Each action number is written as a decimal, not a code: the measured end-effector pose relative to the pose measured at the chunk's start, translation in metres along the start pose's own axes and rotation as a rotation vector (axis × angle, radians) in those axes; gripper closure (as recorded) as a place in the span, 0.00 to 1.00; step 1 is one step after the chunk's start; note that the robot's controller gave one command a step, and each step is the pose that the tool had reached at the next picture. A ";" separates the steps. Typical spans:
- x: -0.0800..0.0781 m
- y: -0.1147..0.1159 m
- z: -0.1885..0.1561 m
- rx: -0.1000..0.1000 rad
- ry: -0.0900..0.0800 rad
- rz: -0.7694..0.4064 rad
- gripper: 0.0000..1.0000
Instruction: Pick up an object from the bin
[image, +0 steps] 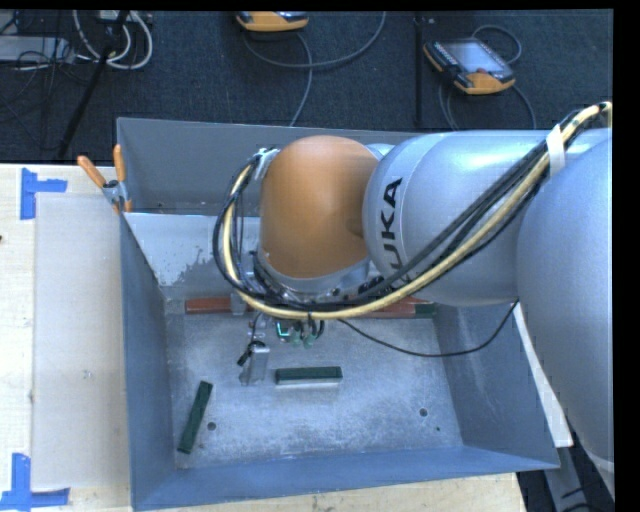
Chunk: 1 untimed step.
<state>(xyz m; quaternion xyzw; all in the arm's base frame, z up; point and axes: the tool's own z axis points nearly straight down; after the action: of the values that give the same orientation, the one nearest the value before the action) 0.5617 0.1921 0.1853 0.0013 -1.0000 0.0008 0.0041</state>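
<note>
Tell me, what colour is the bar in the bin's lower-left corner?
Dark green; the camera view shows the bar best.

Big arm (470, 220) and its orange cover (315, 205) crowd the upper middle and right of the bin (140, 400). Centre frame, a dark green bar (308, 376) lies flat just right of the gripper (252, 368). Lower left, a second green bar (194, 417) slants near the wall. A reddish strip (212, 305) hugs the back wall. Open floor runs across the lower right and lower middle
</note>
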 end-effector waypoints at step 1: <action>0.002 -0.094 0.120 0.002 0.000 -0.172 0.00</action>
<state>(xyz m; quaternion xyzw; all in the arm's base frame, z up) 0.5594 0.0977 0.0659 0.0872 -0.9962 0.0014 0.0040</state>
